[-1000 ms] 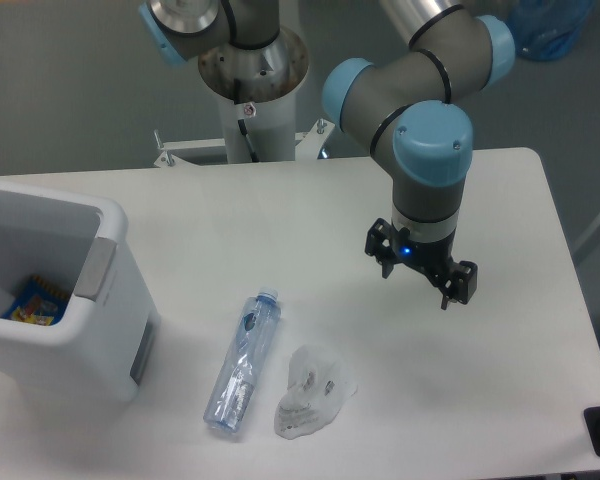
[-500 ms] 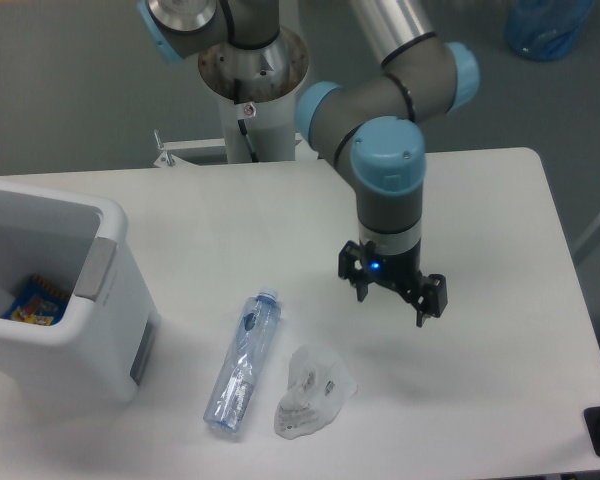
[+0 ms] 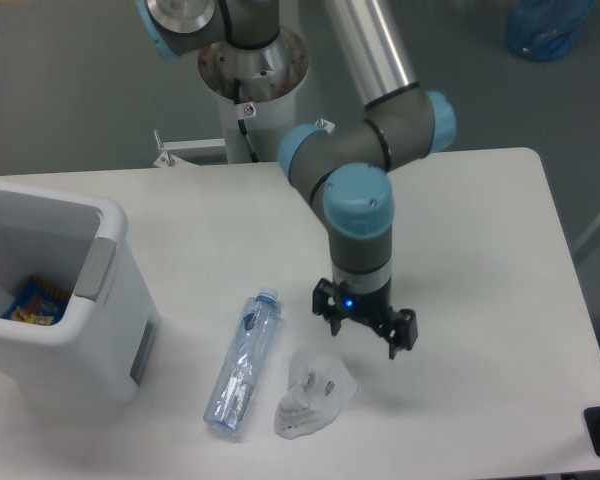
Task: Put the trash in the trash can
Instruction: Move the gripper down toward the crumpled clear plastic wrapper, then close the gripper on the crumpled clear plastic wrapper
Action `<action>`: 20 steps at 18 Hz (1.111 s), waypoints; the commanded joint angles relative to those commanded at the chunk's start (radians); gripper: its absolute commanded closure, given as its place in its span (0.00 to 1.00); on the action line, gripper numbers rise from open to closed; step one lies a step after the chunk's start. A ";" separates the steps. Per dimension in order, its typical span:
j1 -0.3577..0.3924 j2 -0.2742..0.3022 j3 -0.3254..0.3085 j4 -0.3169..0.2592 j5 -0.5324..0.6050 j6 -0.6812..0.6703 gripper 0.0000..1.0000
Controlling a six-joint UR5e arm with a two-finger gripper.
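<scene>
The pincer [image 3: 364,332] has swung nearer the crumpled plastic [image 3: 315,392], open and empty; the bottle [image 3: 242,365] lies cap rearward.

Crushed clear plastic bottle [image 3: 242,365]: one
Crumpled clear plastic bag [image 3: 313,392]: one
White plastic trash can [image 3: 105,335]: one
Colourful packet [image 3: 35,301]: one

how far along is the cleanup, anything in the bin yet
Done: one colorful wrapper already lies inside the trash can. In hand: nothing; the tool is open and empty, hovering just beside the crumpled plastic. Left: that plastic and the clear bottle both lie on the table, outside the can.
</scene>
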State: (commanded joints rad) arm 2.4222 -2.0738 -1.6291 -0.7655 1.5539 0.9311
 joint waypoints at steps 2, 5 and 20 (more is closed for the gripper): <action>-0.012 -0.020 0.006 0.000 0.000 0.000 0.00; -0.040 -0.045 0.015 0.000 0.000 -0.021 0.00; -0.087 -0.095 0.075 -0.002 0.002 -0.195 1.00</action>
State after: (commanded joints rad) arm 2.3347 -2.1691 -1.5539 -0.7670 1.5555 0.7364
